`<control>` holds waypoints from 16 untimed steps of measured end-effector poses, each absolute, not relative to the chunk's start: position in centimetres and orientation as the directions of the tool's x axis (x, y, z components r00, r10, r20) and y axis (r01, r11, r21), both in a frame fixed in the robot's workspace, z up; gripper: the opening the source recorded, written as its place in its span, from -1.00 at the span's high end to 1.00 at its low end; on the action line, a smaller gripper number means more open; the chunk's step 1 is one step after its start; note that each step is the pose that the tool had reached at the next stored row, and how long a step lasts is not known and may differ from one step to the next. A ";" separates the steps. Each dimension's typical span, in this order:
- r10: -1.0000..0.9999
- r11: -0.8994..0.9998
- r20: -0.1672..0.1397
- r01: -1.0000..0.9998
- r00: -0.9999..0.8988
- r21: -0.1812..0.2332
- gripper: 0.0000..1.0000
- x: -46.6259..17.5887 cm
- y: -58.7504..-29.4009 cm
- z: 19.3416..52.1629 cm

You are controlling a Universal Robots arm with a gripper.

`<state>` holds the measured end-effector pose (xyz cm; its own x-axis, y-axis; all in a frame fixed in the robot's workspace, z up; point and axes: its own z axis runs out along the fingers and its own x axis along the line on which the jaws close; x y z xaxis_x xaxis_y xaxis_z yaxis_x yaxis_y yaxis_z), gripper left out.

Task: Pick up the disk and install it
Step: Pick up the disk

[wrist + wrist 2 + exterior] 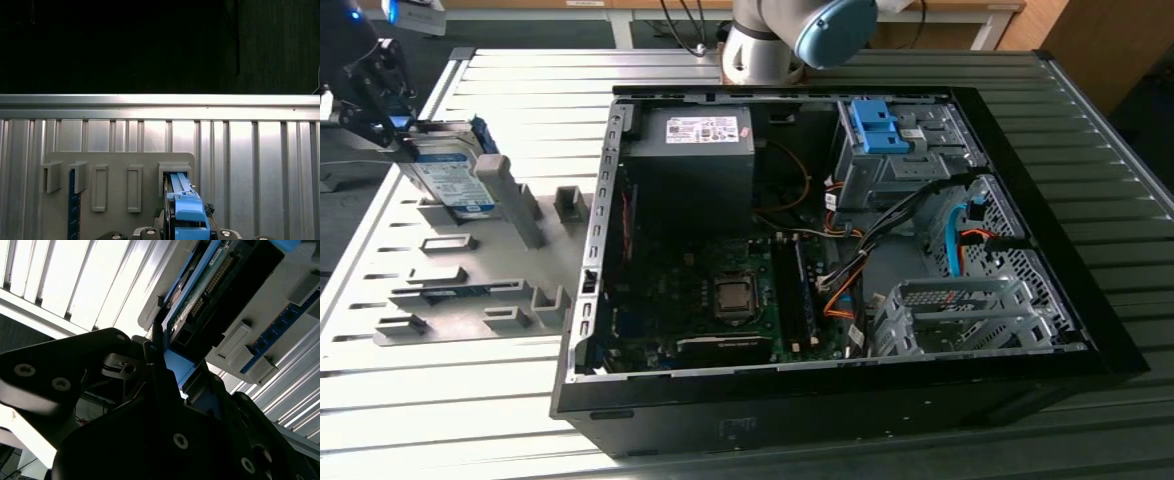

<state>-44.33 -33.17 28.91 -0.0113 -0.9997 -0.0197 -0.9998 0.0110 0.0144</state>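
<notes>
We find the disk (447,178) standing on edge in a slot of the grey rack (467,300), at ten o'clock from the open computer case (1101,350), which leaves its blue frame exposed for gripping. Our hand (383,118) is pinched narrowly on that frame.

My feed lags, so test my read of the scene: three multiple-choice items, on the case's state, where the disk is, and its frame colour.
1. The computer case is: A closed; B open; C upside down.
2. Where is the disk? A inside that case; B on the floor; C on the grey fixture plate.
3. Its frame colour? A blue; B red; C yellow.
Answers: 1 B, the motherboard is exposed. 2 C, it stands in a holder at the exterior view's left, the gripper at it. 3 A, blue edges show in the first wrist view.
</notes>
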 end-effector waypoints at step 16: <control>-1.000 0.011 -0.019 -1.000 -0.011 0.015 0.26 -44.3 -33.2 29.0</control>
<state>-44.33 -33.24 29.03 -0.0113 -0.9997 -0.0194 -0.9998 0.0110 0.0145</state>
